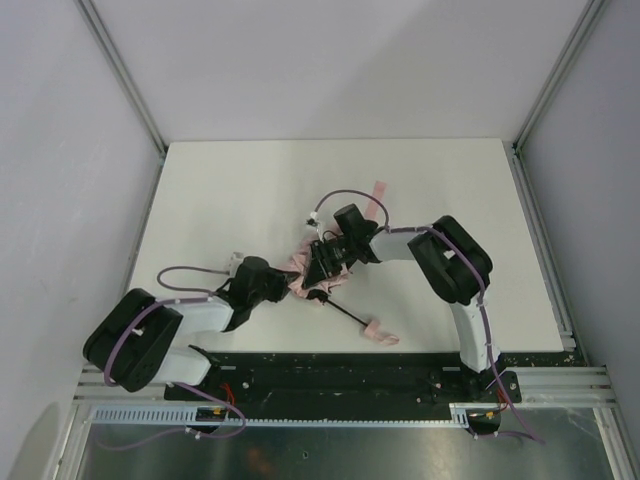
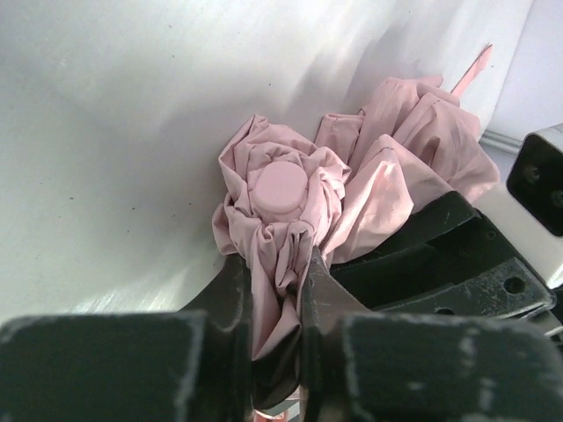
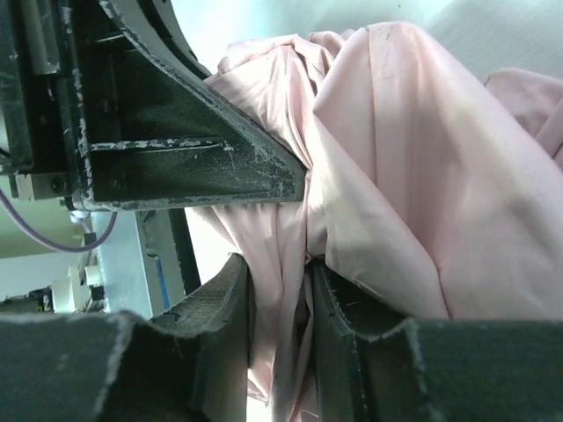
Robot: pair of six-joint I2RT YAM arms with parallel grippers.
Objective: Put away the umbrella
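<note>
Pale pink, thin-fabric compact umbrella [image 1: 300,272] lying partly collapsed near the middle of the flat white table [image 1: 230,190]. Its bunched canopy [image 2: 387,167] sits between the two arms, and its slim black shaft [image 1: 345,311] runs toward the near right, ending in a small pink handle [image 1: 381,336] close to the near edge. The left gripper [image 2: 275,266] is pinched on a fold of canopy just below the round pink cap [image 2: 280,188] at the crown. The right gripper [image 3: 279,286], meeting it from the far right, is opening around a hanging pleat of the same cloth, so the two grippers sit almost touching. Handling, as judged: the umbrella is light, and the fabric is soft, slack and somewhat slippery. A grip on cloth alone therefore gathers folds but steers the frame poorly, and may slide off. The stiff shaft and the handle offer the firmer holds for telescoping and lifting, while the canopy is best gripped near the crown, where the pleats converge.
</note>
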